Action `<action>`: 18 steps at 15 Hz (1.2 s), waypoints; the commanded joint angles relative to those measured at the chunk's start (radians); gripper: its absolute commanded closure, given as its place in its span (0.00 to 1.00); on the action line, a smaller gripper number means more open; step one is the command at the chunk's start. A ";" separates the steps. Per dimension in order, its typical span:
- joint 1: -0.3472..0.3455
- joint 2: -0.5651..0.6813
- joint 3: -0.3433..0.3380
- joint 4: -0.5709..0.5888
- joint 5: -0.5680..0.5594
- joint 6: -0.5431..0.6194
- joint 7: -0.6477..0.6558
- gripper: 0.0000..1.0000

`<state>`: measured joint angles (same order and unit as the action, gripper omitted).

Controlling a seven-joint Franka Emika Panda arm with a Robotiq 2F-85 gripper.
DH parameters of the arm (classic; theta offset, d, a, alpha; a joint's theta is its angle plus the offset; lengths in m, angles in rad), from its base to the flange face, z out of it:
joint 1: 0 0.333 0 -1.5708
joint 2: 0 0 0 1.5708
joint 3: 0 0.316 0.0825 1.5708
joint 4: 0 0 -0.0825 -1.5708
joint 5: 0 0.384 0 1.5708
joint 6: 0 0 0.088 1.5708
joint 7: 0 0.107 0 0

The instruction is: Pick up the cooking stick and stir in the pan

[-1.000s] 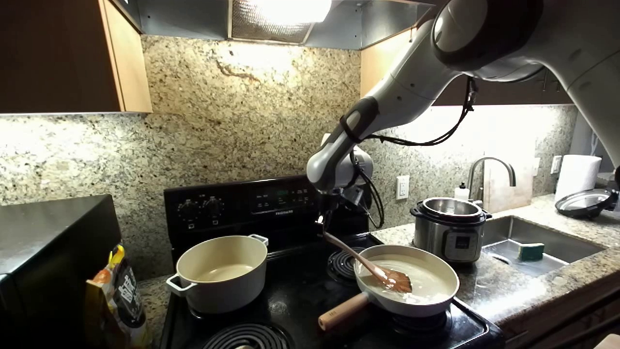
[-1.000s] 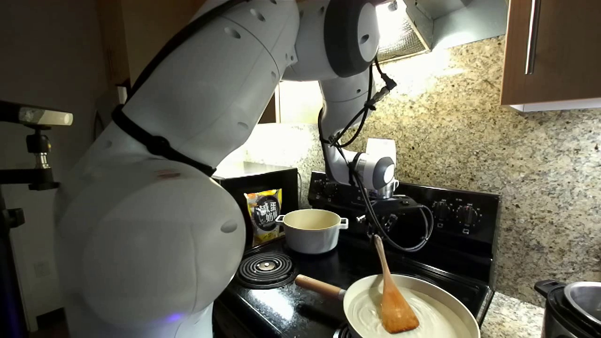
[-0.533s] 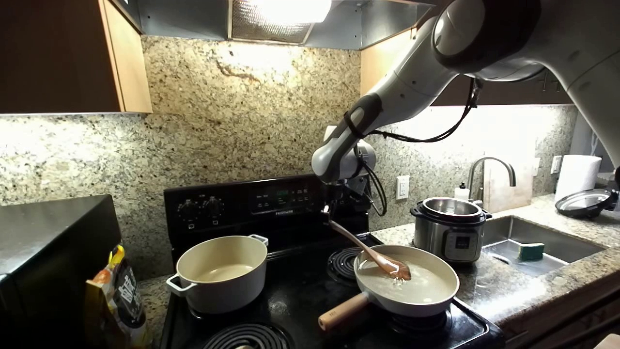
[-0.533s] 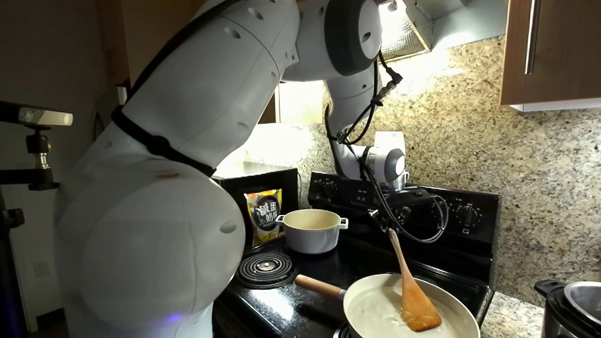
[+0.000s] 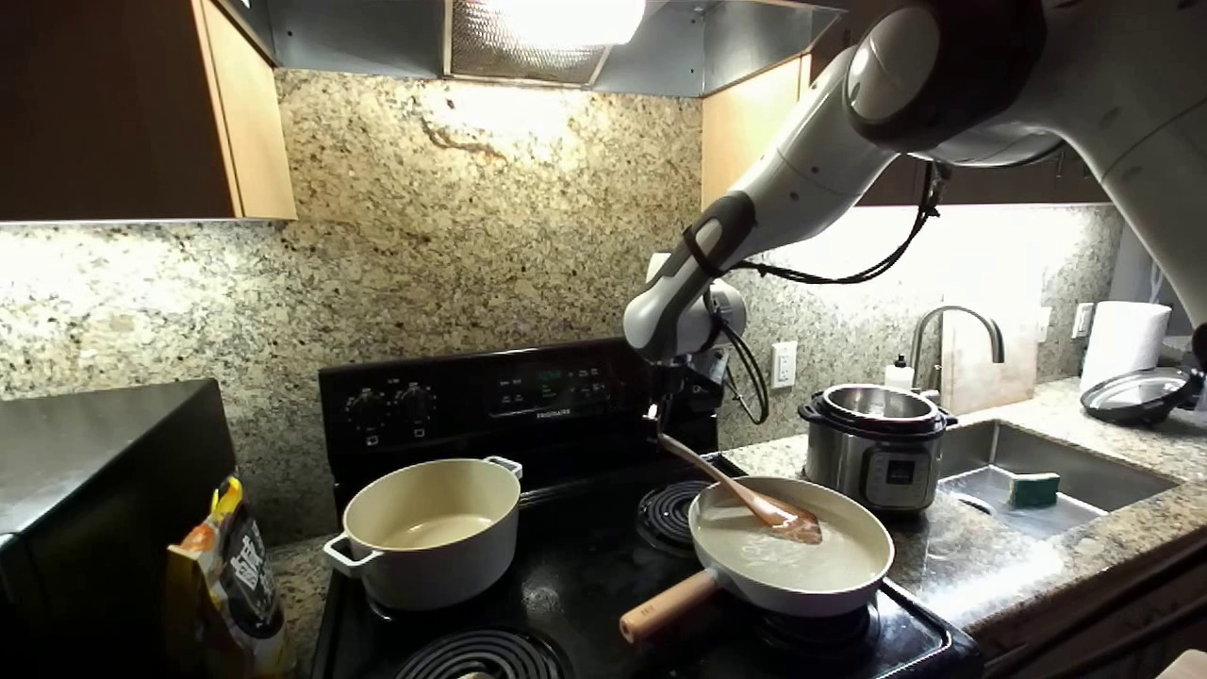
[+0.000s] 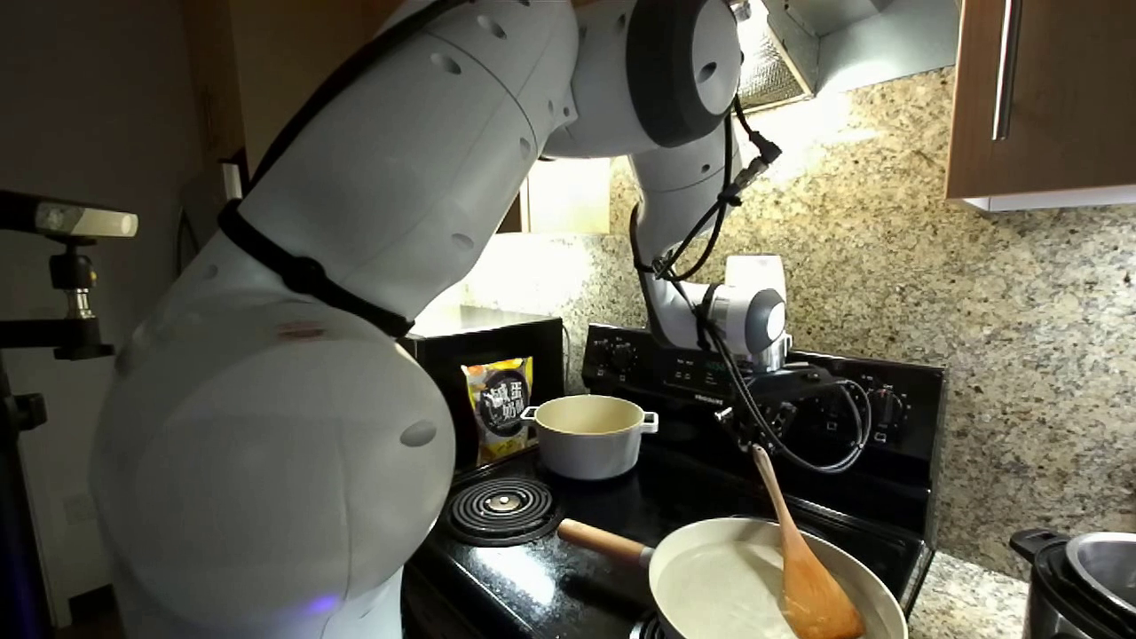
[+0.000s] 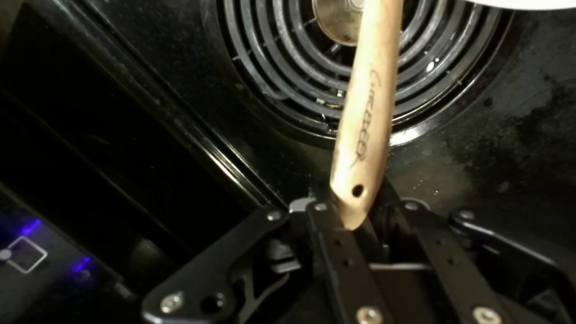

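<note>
The stick (image 6: 803, 564) slants down into the pan (image 5: 792, 601), its flat blade inside the rim and, as far as I can make out, its tip in the pale liquid (image 5: 811, 566). I have it by the very end: my gripper (image 7: 357, 198) pinches the butt of the handle from both sides, close to the hanging hole.

It looks like plain wood, so I judge it light, stiff and hard to harm. Dry, it should not slip much; wet, it might. What I would mind is leverage. Holding so far from the blade, I could feel drag pivot or roll the stick between my pads. A hold further down, on the lettered part of the handle, should be steadier, though it would bring me nearer the pan.

I take this to be the stirring step, best done in slow, level rounds that keep the blade off the wall. Whether the stick touches the rim I cannot tell. Its handle passes above a burner (image 7: 301, 76). On the same stove (image 5: 585, 585) the pot (image 5: 462, 566) stands well apart; the cooker (image 5: 872, 471) is near, on the counter.
</note>
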<state>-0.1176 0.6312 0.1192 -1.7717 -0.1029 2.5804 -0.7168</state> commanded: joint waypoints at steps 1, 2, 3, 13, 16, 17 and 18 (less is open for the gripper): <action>-0.045 0.004 0.046 -0.048 0.043 0.016 -0.042 0.90; -0.050 0.014 0.056 -0.052 0.055 0.012 -0.038 0.90; -0.055 0.022 0.066 -0.057 0.063 0.013 -0.040 0.90; -0.017 0.046 0.122 -0.025 0.037 0.005 -0.084 0.90; -0.020 0.053 0.141 0.001 0.048 0.005 -0.127 0.90; -0.023 0.052 0.144 0.003 0.050 0.014 -0.140 0.90; -0.026 0.046 0.145 -0.004 0.051 0.030 -0.151 0.90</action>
<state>-0.1287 0.6834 0.2511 -1.7753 -0.0657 2.5823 -0.7992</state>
